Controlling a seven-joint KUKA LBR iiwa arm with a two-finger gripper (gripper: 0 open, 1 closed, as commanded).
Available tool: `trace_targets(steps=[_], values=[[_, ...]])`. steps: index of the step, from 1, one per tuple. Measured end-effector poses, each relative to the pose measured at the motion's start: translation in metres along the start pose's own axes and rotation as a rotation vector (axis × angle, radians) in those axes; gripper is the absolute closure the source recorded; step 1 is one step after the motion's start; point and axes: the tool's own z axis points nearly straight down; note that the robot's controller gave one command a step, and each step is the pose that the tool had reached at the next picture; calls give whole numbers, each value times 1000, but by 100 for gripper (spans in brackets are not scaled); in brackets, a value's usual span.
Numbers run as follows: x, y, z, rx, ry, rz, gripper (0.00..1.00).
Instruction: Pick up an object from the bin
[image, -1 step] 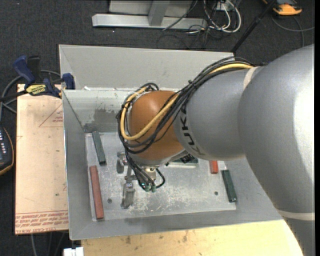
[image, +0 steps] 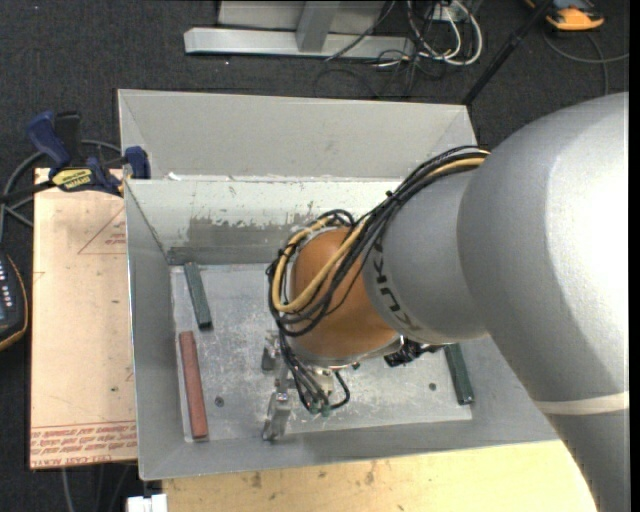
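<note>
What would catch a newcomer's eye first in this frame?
The big silver arm reaches in from the right, and its orange wrist cover, wrapped in cables, sits over the middle of the grey bin. Below it the tool hangs low near the front wall. Three slim bars lie apart on the floor: a reddish-brown bar along the left wall, a dark green bar behind it, and another dark bar at the right.
</note>
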Motion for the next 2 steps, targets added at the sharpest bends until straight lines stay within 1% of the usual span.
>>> trace_targets(steps=[1, 2], values=[[-1, -78, -41, 1, -6, 9, 0], [-54, -160, -16, -1, -7, 178, 0]])
